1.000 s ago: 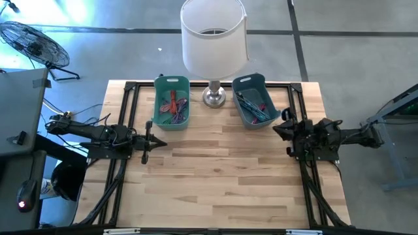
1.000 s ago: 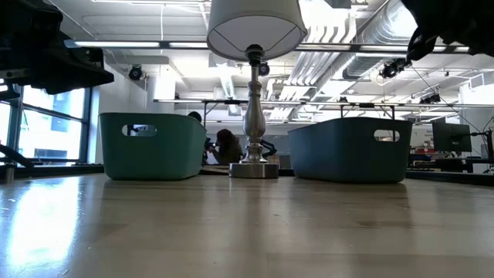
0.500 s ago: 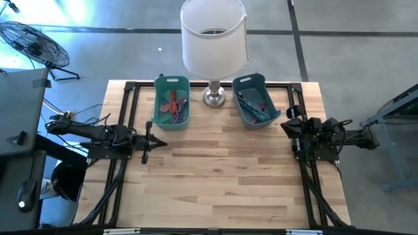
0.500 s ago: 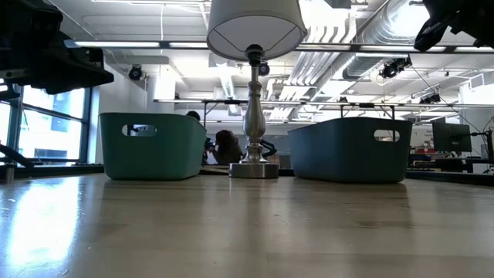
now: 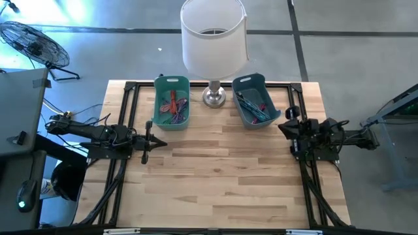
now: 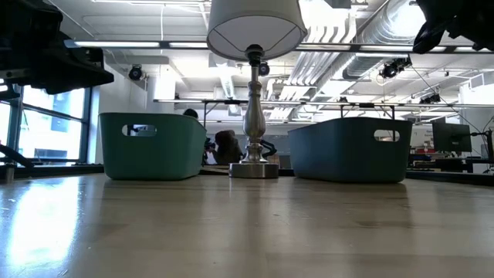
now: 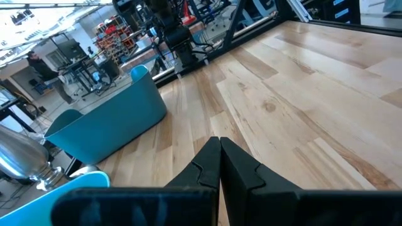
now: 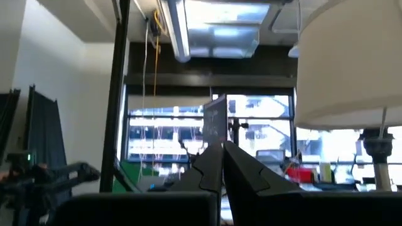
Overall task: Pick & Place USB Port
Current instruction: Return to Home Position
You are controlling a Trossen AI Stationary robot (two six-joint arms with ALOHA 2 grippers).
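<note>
A teal bin at the far side of the table holds red, orange and purple cables. A blue bin to its right holds several dark and blue cables. My left gripper is shut and empty, above the table's left side, in front of the teal bin; its fingers meet in the left wrist view. My right gripper is shut and empty, raised beside the blue bin's near right corner. Its wrist view looks level into the room, past the lampshade. No single USB part can be told apart.
A lamp with a white shade stands on its metal base between the two bins. Black frame rails run along the table's left, right and far edges. Bare wooden table top lies between the arms and toward the near edge.
My right arm has drawn back a little toward the table's right edge and risen, showing smaller at the top of the low view. Its gripper stays shut.
</note>
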